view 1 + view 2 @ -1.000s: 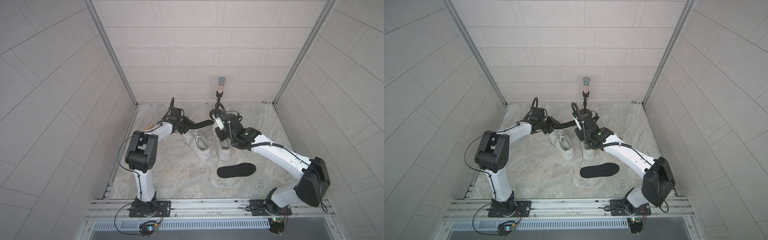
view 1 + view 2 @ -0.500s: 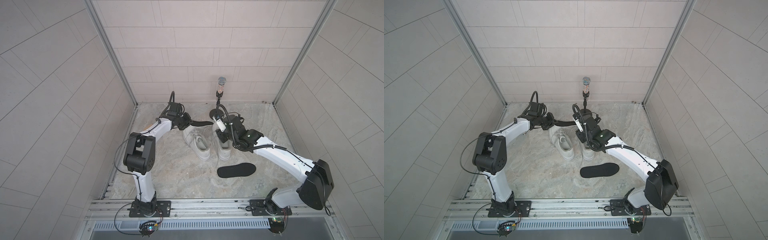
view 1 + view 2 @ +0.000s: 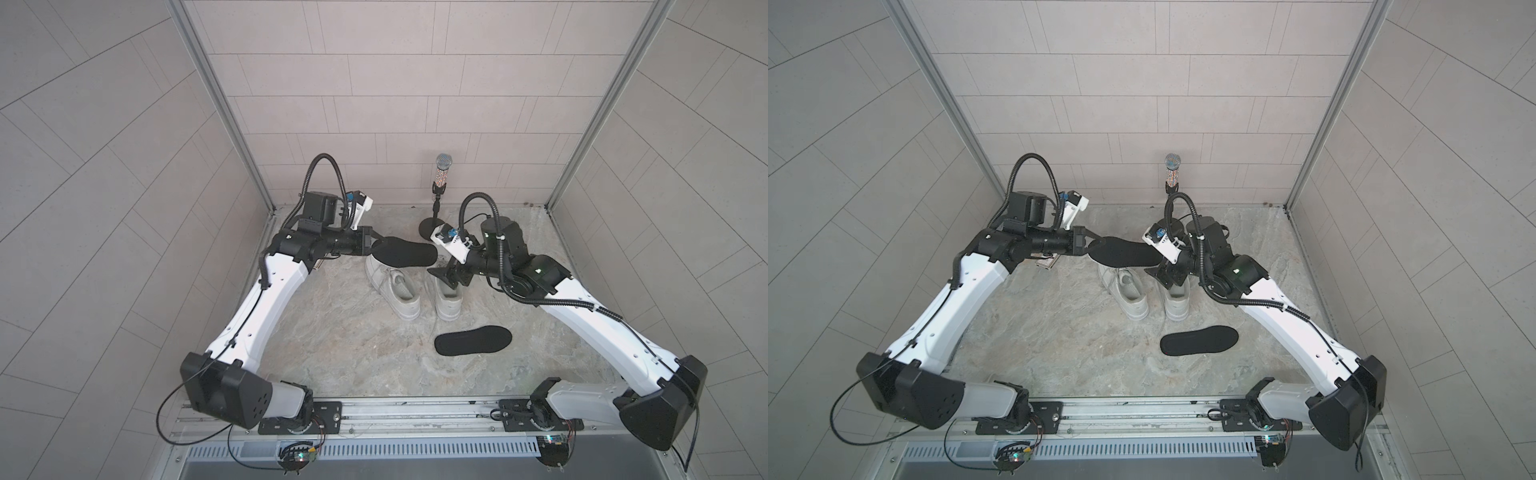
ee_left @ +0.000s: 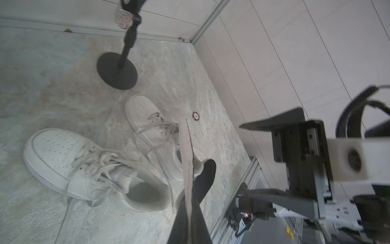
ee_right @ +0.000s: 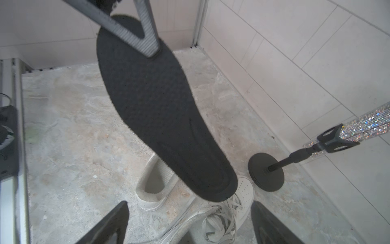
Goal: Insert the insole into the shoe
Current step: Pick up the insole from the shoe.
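My left gripper (image 3: 371, 246) is shut on one end of a black insole (image 3: 406, 252), which hangs level in the air above the two white shoes. In the left wrist view the insole (image 4: 187, 166) shows edge-on between the black fingers (image 4: 179, 221). One shoe (image 3: 395, 291) lies under the insole; a second shoe (image 3: 448, 301) stands beside it. My right gripper (image 3: 446, 276) is open over that second shoe, just off the insole's free end. In the right wrist view the insole (image 5: 158, 109) hangs above both shoe openings, apart from my open right gripper (image 5: 190, 221).
A second black insole (image 3: 473, 340) lies flat on the stone floor in front of the shoes. A glittery microphone (image 3: 443, 170) on a round black stand base (image 3: 428, 227) stands at the back wall. A small object (image 3: 1046, 262) lies under the left forearm.
The left gripper closed on the insole's end and rose slightly. The right gripper opened wide, let go of the other end and drew back a little.
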Controlling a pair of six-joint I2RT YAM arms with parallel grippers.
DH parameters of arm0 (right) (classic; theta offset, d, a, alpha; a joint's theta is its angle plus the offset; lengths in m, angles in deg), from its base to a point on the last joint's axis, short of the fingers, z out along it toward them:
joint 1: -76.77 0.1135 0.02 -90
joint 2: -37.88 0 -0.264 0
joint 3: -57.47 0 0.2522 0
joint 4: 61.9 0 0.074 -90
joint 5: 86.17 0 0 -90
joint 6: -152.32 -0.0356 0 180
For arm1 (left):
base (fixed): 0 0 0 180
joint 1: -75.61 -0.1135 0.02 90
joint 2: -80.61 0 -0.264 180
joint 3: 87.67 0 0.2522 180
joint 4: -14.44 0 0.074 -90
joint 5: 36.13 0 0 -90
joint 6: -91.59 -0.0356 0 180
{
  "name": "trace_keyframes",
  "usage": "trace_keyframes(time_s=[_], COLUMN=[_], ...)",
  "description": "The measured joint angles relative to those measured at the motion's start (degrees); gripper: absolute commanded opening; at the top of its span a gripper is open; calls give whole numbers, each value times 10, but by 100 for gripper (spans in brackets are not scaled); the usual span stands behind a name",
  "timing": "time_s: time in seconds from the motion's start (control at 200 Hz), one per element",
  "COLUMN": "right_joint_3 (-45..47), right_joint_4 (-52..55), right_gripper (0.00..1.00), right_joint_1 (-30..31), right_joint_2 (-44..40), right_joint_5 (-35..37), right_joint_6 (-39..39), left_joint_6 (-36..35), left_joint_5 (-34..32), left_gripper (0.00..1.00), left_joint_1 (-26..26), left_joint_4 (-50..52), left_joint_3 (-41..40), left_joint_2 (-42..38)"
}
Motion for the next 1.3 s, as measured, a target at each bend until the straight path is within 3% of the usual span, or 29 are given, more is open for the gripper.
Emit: trace_keyframes(time_s=[0.26, 0.605, 0.871, 1.061, 1.301], right_joint_3=[-13, -23, 0, 33, 36], right_joint_4=[7, 37, 30, -3, -22], right_gripper=[100, 96, 93, 100, 100], right_joint_1=[9, 44, 87, 101, 100], right_joint_2=[-3, 57, 43, 24, 48], right_joint_5=[-97, -134, -125, -98, -90], right_joint_6=[43, 69, 74, 75, 87], left_joint_6=[-85, -122, -103, -94, -115], left_joint_5=[28, 35, 33, 38, 47], left_gripper=[0, 0, 0, 0, 0], left_joint_1=[54, 80, 80, 80, 80], left_joint_4=[64, 88, 88, 92, 97], left_joint_3=[0, 2, 9, 9, 9], left_joint_2=[-5, 10, 13, 13, 12])
